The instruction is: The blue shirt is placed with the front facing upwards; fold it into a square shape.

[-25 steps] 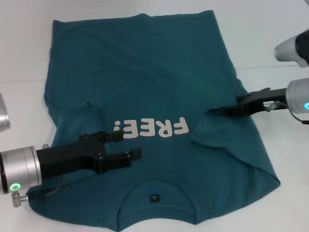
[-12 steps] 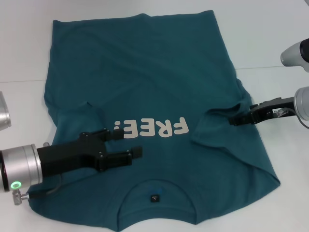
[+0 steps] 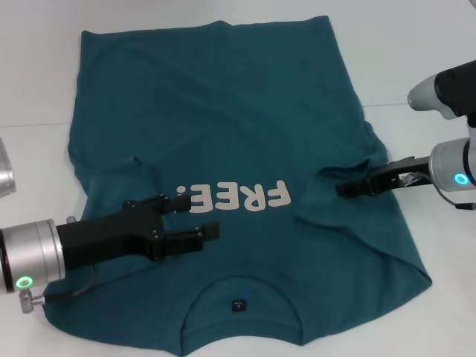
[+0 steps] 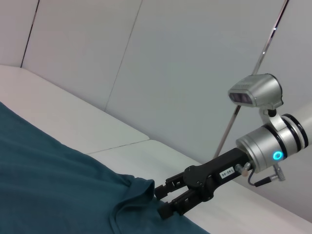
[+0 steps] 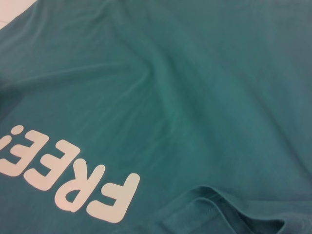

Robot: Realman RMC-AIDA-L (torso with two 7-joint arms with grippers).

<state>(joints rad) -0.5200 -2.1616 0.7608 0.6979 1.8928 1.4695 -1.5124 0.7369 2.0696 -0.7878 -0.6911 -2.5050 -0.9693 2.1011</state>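
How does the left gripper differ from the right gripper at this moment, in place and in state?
The left gripper hovers over the blue shirt beside the "FREE!" lettering, fingers open, holding nothing. The right gripper is at the folded-in sleeve on the opposite side; it is open too, not gripping the cloth. Both are black, pointing inward, but the left is held higher over the shirt.

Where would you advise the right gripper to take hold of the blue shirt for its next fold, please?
Probably at the folded-in sleeve's raised hem, coming from the robot's right. On the blue shirt that sleeve already lies over the chest, and its bunched edge stands proud of the flat cloth. The right gripper sits there, jaws fully open; the left gripper hovers open.
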